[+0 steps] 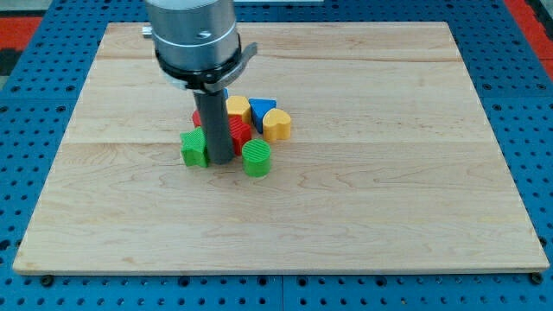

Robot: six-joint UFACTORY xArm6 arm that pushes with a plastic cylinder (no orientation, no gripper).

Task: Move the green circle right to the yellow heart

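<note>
- My tip (220, 161) stands just at the view's left of the green circle (257, 160), near the bench (415, 207) centre.
- No fingers exist; the rod holds nothing.
- The yellow heart (276, 125) lies toward the bench's top-right corner from the circle.

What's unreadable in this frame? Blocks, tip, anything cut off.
- Camera view: red blocks sit half behind the rod, so their shapes and count are unclear.
- A blue sliver by the arm's housing is mostly hidden.
- Whether my tip touches the green circle or the other green block can't be judged.
- The arm is cut off by the view's top.
</note>
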